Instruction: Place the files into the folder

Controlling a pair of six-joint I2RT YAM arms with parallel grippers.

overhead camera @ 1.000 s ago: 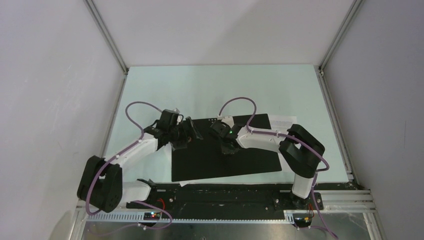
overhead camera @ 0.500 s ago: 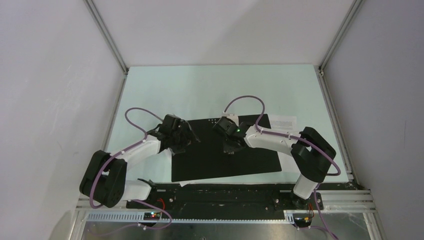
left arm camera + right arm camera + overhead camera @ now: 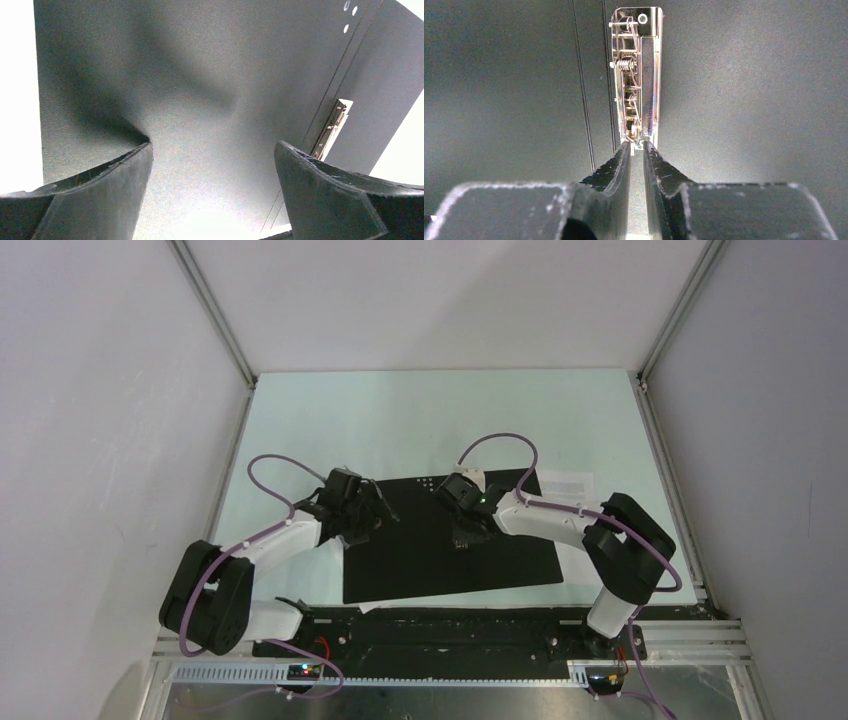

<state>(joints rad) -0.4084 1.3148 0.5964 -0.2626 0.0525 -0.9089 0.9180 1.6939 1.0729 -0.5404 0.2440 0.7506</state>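
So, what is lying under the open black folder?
A white paper sheet pokes out at the open black folder's far right corner, and a white sliver at its near edge. The rest is covered.

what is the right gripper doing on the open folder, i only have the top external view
observer: the right wrist view shows the right gripper with its fingers almost together, tips at the near end of the metal clip. i cannot tell whether they pinch it.
operator: and the left one, open or shut
observer: the left gripper is wide open over the black inside of the folder, with nothing between its fingers.
operator: anything under the clip yet
observer: no, the right wrist view shows only bare black folder on both sides of it.
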